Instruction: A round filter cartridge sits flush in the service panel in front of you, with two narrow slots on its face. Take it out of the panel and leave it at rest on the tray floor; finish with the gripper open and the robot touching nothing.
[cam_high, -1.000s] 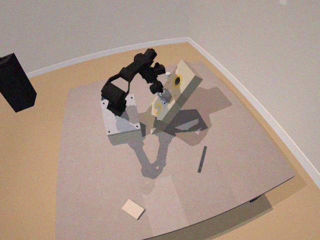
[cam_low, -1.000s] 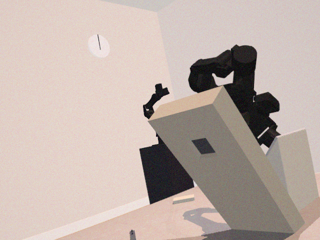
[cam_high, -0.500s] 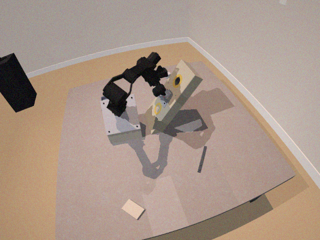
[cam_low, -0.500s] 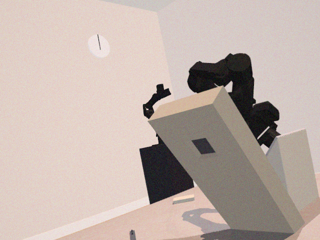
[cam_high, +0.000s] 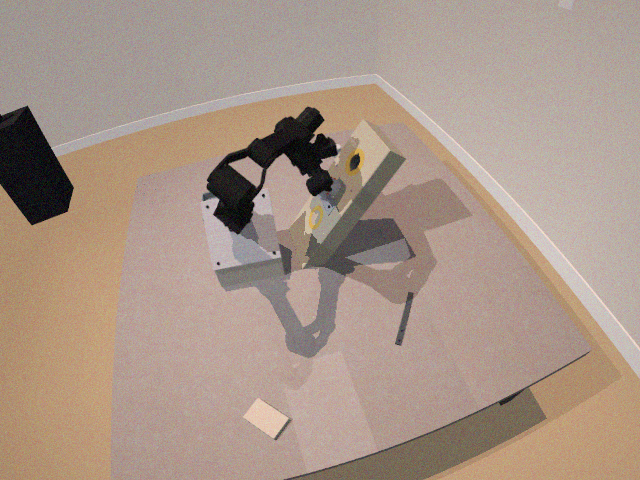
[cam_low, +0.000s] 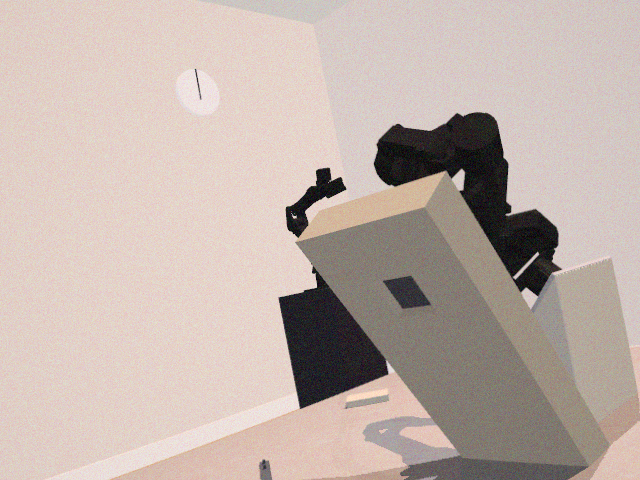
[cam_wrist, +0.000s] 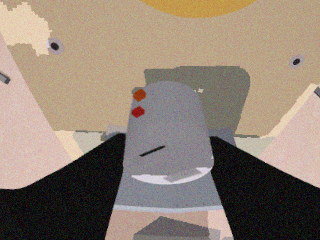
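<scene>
- A black robot arm (cam_high: 273, 147) (cam_low: 480, 170) leans over a tilted service panel (cam_high: 364, 198) (cam_low: 439, 335) (cam_wrist: 100, 95), reaching its face from the left in the top view.
- The gripper (cam_high: 330, 192) (cam_wrist: 167, 142) has its fingers partly apart, one on either side of a gray, round-ended body — whether they are clamped on it, I cannot tell.
- That gray body, apparently the filter cartridge (cam_high: 337, 191) (cam_wrist: 165, 122), is at the panel's face, off the tray floor (cam_high: 180, 335); a dark slit and orange and red marks show on it. Its seating is unclear.
- On the panel, a far yellow ring (cam_high: 362, 156) circles a dark center; a near yellow ring (cam_high: 310, 219) lies toward the lower end.
- A pale block (cam_high: 266, 418) (cam_low: 367, 397) rests in the near left of the top view — a thin dark bar (cam_high: 404, 319) (cam_low: 264, 470) lies farther right.
</scene>
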